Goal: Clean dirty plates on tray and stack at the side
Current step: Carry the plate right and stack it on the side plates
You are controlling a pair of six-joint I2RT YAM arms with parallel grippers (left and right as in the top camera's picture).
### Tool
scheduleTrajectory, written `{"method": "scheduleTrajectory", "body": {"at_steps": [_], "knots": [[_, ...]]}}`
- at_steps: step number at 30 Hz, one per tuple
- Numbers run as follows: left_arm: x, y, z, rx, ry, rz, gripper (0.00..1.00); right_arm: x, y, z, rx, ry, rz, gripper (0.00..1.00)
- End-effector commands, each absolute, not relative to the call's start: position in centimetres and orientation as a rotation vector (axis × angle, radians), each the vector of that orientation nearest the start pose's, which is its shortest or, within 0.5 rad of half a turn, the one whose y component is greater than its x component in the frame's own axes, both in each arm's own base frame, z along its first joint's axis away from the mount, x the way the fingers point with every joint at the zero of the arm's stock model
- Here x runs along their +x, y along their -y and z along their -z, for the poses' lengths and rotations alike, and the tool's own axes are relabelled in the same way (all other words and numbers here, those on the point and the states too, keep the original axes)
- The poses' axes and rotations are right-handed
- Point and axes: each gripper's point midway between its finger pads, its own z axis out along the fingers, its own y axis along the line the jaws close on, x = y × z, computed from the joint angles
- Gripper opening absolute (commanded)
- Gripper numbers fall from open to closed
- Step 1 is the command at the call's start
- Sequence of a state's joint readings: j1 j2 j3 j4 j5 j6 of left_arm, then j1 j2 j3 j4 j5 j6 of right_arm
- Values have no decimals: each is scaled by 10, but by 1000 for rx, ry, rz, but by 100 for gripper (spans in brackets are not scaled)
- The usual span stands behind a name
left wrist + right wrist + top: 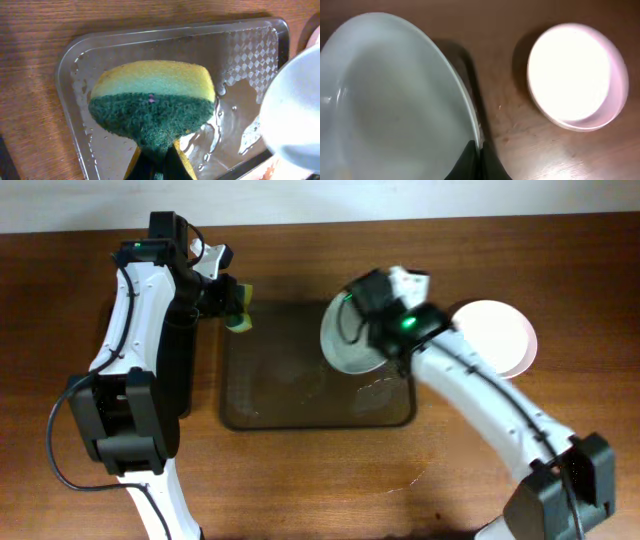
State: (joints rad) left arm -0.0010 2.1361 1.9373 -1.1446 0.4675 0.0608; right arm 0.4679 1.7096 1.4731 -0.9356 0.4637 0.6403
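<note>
My right gripper is shut on the rim of a white plate and holds it tilted above the right end of the brown tray. In the right wrist view the fingers pinch that plate at its edge. A white plate lies on the table to the right of the tray, also in the right wrist view. My left gripper is shut on a yellow and green sponge over the tray's far left corner. The sponge fills the left wrist view above the wet tray.
A black rectangular tray lies left of the brown tray, under my left arm. Water drops sit on the tray and on the table near the front.
</note>
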Motion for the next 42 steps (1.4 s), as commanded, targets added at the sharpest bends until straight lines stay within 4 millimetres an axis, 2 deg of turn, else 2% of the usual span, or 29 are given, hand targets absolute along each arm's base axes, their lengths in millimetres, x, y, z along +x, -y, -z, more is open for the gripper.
{"method": "scheduleTrajectory", "body": {"at_steps": [1,4,6,7,9,11,14,16,17,18,19,23,24,26,28,29,31,33,36,37,38,40,41,42], "knots": [[467,78,-130,193,-2809,649,0,394,-68,-165,561,-2633,-43,4],[467,74,-128,188,-2819,608,0,386,26,-158,893,-2615,-12,4],[468,67,-125,169,-2835,547,0,379,74,-155,1039,-2569,33,4],[468,51,-119,71,-2876,425,0,374,97,-151,1114,-2550,55,4],[460,19,-111,-136,-2944,175,0,367,129,-135,1235,-2539,85,4],[452,3,-110,-176,-2977,81,0,366,142,-118,1272,-2560,114,4],[442,-23,-114,-248,-3000,-42,1,371,146,-90,1290,-2605,132,4],[440,-35,-116,-285,-3001,-63,1,375,146,-72,1299,-2634,138,7],[439,-43,-116,-309,-3000,-71,0,376,147,-66,1301,-2642,140,23],[439,-47,-116,-322,-2997,-72,1,376,146,-63,1302,-2648,136,69],[438,-52,-116,-338,-2995,-74,0,375,144,-62,1305,-2657,123,98],[428,-82,-116,-394,-3009,-229,1,378,129,-65,1250,-2700,2,98],[425,-91,-117,-406,-3009,-288,1,382,123,-75,1190,-2714,-55,98],[424,-100,-119,-415,-3000,-353,1,384,122,-101,1177,-2697,-72,98],[425,-101,-119,-410,-2996,-355,2,383,121,-152,1150,-2646,-84,98],[425,-101,-118,-410,-2997,-355,9,382,120,-171,1131,-2619,-87,98],[424,-101,-118,-410,-2997,-356,42,379,115,-211,1044,-2568,-89,98],[425,-100,-118,-410,-2997,-354,70,374,107,-234,983,-2531,-94,98],[427,-100,-119,-421,-2985,-353,87,364,91,-260,916,-2495,-109,98],[431,-95,-123,-436,-2971,-313,87,361,85,-266,889,-2490,-114,98],[434,-88,-128,-426,-2963,-263,91,359,81,-270,876,-2489,-118,98],[447,-69,-149,-369,-2911,-161,92,348,67,-279,826,-2501,-125,98],[456,-51,-176,-287,-2844,-122,92,341,58,-287,770,-2502,-128,98],[460,-42,-189,-257,-2809,-115,92,338,56,-293,755,-2489,-131,98]]}}
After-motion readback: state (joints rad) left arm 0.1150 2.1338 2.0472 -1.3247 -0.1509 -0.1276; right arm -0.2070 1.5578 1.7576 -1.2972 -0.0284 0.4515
